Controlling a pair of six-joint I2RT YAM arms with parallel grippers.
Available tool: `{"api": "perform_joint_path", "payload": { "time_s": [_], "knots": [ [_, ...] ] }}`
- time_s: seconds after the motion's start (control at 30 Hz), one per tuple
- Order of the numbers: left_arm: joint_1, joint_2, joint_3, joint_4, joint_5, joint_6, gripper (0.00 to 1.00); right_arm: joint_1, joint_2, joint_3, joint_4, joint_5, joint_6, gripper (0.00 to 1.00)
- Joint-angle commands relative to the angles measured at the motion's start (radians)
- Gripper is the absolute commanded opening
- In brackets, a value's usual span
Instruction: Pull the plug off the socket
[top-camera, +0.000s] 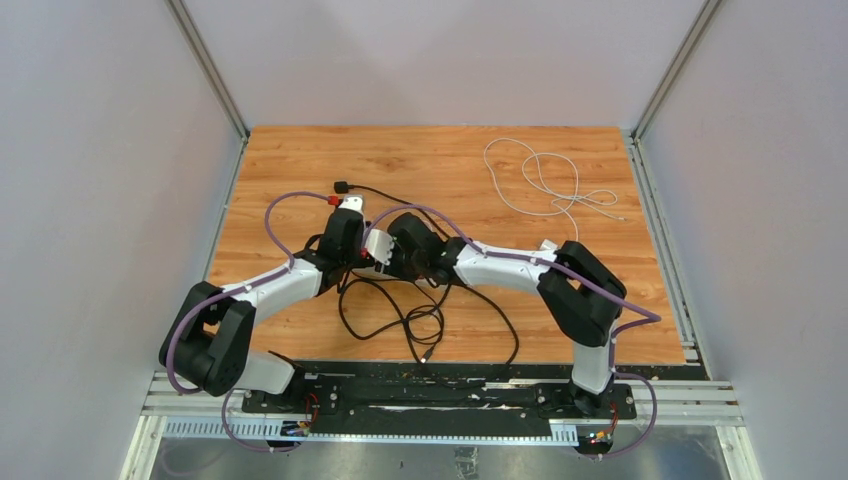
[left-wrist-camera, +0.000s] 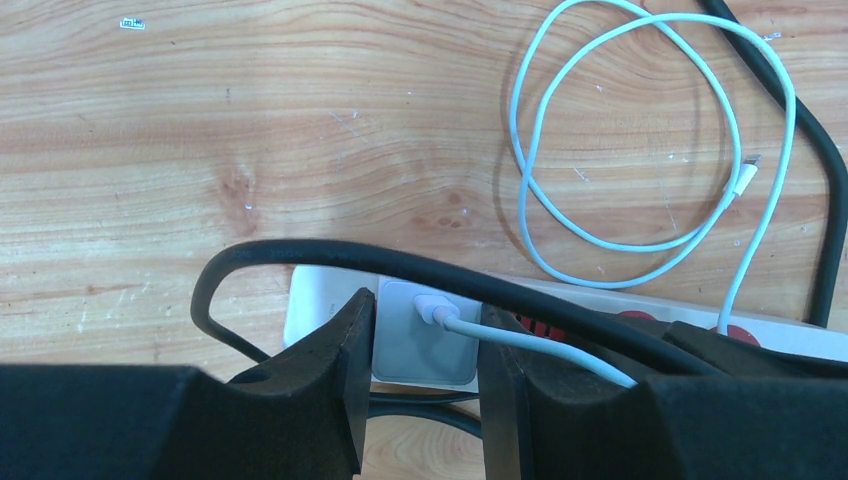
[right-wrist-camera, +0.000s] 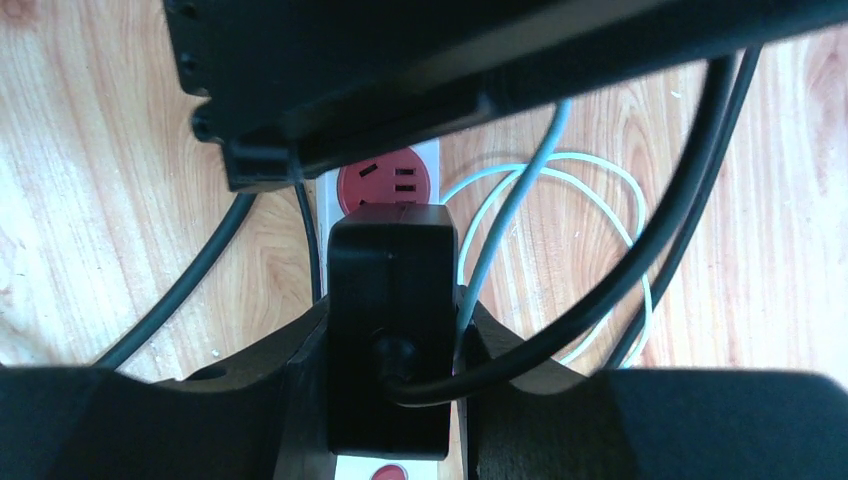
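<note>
The power strip (left-wrist-camera: 312, 300) lies flat on the wooden table (top-camera: 450, 160), left of centre in the top view and mostly hidden under both wrists. Two plugs sit in it, and I cannot tell which one the task means.

- **Black plug** (right-wrist-camera: 390, 290): a blocky adapter at the centre of the right wrist view, just below a free red outlet (right-wrist-camera: 385, 185).
- **White charger** (left-wrist-camera: 420, 350): a small cube at the lower centre of the left wrist view.

The right gripper (right-wrist-camera: 393, 320) has its fingers against both sides of the black plug and seems to clamp it. The left gripper (left-wrist-camera: 428, 318) is closed to the charger's width, and its pads look flush on both flanks.

Both plug bodies look like hard, smooth plastic. They are probably light but held firmly by their pins, so the flat sides low on the body are the place to grip, never the lead.

The strip itself looks light and would likely lift with a plug unless it is held down. The thin white cable (left-wrist-camera: 540, 351) and the stiffer black cord (left-wrist-camera: 300, 250) cross the fingers and could snag.
</note>
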Motion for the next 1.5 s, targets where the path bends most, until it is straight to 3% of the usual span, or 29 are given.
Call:
{"api": "perform_joint_path", "payload": {
  "time_s": [0.0, 0.13, 0.2, 0.4, 0.73, 0.8, 0.87, 1.17, 1.23, 1.37, 1.47],
  "knots": [
    [0.014, 0.049, -0.062, -0.190, -0.075, -0.032, 0.00, -0.057, -0.047, 0.005, -0.116, -0.163, 0.187, 0.00],
    [0.014, 0.047, -0.063, -0.189, -0.075, -0.031, 0.00, -0.143, -0.088, -0.005, -0.081, -0.428, 0.348, 0.00],
    [0.013, 0.047, -0.063, -0.188, -0.074, -0.030, 0.00, -0.161, -0.110, -0.013, -0.061, -0.469, 0.359, 0.00],
    [0.014, 0.045, -0.064, -0.187, -0.075, -0.031, 0.00, -0.171, -0.180, 0.015, -0.073, -0.395, 0.345, 0.00],
    [0.013, 0.049, -0.062, -0.188, -0.074, -0.030, 0.01, -0.202, -0.336, 0.104, -0.140, -0.103, 0.308, 0.00],
    [0.013, 0.052, -0.058, -0.189, -0.072, -0.027, 0.12, -0.204, -0.351, 0.106, -0.146, -0.095, 0.294, 0.00],
    [0.013, 0.056, -0.054, -0.190, -0.066, -0.022, 0.17, -0.207, -0.356, 0.112, -0.158, -0.099, 0.286, 0.00],
    [0.014, 0.067, -0.044, -0.199, -0.075, -0.022, 0.14, -0.217, -0.373, 0.102, -0.221, -0.115, 0.271, 0.00],
    [0.014, 0.068, -0.044, -0.198, -0.075, -0.022, 0.14, -0.227, -0.395, 0.081, -0.248, -0.172, 0.270, 0.00],
    [0.013, 0.069, -0.043, -0.198, -0.074, -0.021, 0.14, -0.245, -0.414, 0.017, -0.345, -0.466, 0.211, 0.00],
    [0.014, 0.068, -0.042, -0.198, -0.073, -0.019, 0.13, -0.246, -0.423, -0.019, -0.423, -0.529, 0.151, 0.00]
  ]
}}
